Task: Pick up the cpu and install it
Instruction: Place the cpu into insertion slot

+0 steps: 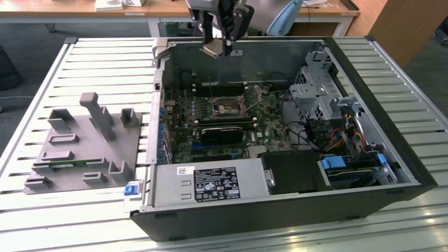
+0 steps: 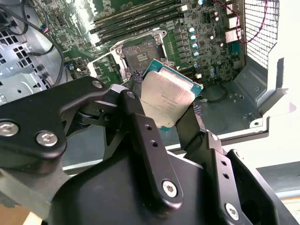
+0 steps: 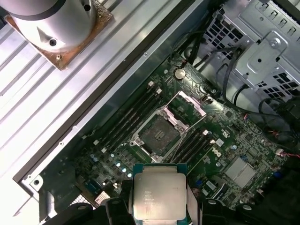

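Observation:
My gripper (image 1: 218,46) hangs above the far wall of the open computer case (image 1: 392,157), shut on the cpu (image 1: 213,51). The cpu (image 2: 166,101) is a square chip with a silver metal top and a green rim, pinched at two opposite edges between the black fingers (image 2: 136,112). In the first wrist view the cpu (image 3: 157,197) is held over the green motherboard (image 3: 234,140), off to one side of the bare socket (image 3: 157,136), whose metal retention frame (image 3: 187,104) is swung up. The socket (image 1: 227,109) (image 2: 140,51) lies well below the chip.
The case lies on a slatted metal table (image 1: 105,58). A grey holder block (image 1: 84,147) with a green memory stick (image 1: 66,164) stands at the exterior view's left. Inside the case are a power supply (image 1: 210,184), a drive cage (image 1: 318,89), cables (image 1: 315,139) and a black heatsink block (image 1: 220,134).

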Robot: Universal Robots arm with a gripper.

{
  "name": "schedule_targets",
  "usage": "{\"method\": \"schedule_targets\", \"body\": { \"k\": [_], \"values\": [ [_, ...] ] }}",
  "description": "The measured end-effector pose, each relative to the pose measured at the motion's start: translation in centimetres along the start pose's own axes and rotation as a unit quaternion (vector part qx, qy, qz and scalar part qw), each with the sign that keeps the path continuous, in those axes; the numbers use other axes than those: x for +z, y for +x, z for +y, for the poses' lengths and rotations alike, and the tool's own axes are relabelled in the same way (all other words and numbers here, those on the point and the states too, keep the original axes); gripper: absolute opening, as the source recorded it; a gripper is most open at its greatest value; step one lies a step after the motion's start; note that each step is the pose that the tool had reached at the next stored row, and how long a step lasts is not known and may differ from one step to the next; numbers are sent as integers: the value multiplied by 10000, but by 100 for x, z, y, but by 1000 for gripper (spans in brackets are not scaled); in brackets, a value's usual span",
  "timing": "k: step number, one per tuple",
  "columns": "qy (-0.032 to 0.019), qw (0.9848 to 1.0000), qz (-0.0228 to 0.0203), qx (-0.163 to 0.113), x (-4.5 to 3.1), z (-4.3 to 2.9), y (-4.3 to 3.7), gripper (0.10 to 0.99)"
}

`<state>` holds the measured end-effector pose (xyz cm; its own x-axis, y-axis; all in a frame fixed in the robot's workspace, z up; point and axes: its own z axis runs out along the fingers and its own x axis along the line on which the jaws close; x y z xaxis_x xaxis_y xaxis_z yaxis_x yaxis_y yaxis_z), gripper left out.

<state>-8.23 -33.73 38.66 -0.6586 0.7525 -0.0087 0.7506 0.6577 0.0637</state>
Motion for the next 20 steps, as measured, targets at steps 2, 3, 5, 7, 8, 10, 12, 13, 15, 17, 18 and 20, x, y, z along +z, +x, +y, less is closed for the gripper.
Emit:
{"method": "schedule_targets", "body": {
  "k": [2,3,5,7,8,10,12,13,15,17,18,20],
  "values": [
    [0,10000,-5,75,1,0,0,541],
    [0,9999,-8,121,2,0,0,541],
    [1,9997,-15,244,4,0,1,541],
    [3,9992,-25,389,5,0,1,541],
    [4,9989,-29,459,6,1,1,541],
    [5,9983,-37,584,7,1,2,541],
    [6,9975,-45,707,9,2,3,541],
    [6,9971,-48,757,9,3,3,541],
    [8,9963,-56,862,11,5,4,541],
    [10,9952,-63,973,14,7,6,541],
    [9,9947,-66,1026,16,8,7,541],
    [10,9935,-73,1133,21,9,8,541]
  ]
}}
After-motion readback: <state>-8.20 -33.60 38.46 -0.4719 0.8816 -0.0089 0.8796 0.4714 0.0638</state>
